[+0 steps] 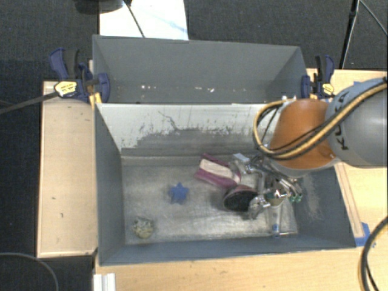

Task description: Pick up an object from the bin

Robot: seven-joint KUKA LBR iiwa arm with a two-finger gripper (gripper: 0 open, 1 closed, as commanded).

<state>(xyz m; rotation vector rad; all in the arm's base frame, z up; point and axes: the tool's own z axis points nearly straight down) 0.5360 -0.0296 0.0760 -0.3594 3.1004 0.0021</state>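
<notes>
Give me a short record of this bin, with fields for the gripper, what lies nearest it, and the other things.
bin: grey metal bin
gripper: gripper low in the view's right part of the bin
nearest: black oval thing, right beside it on the view's left
next: pink and white thing, just behind the black one
others: blue star-shaped piece mid-floor; pale speckled lump near the front left corner
grasp: cannot tell

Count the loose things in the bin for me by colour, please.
Blue: 1, a star
Pink and white: 1, a block
Black: 1, an oval thing
Grey-tan: 1, a small lump
Total: 4
A tiny blue bit at front right is too small to tell what it is, so it is not counted.
</notes>
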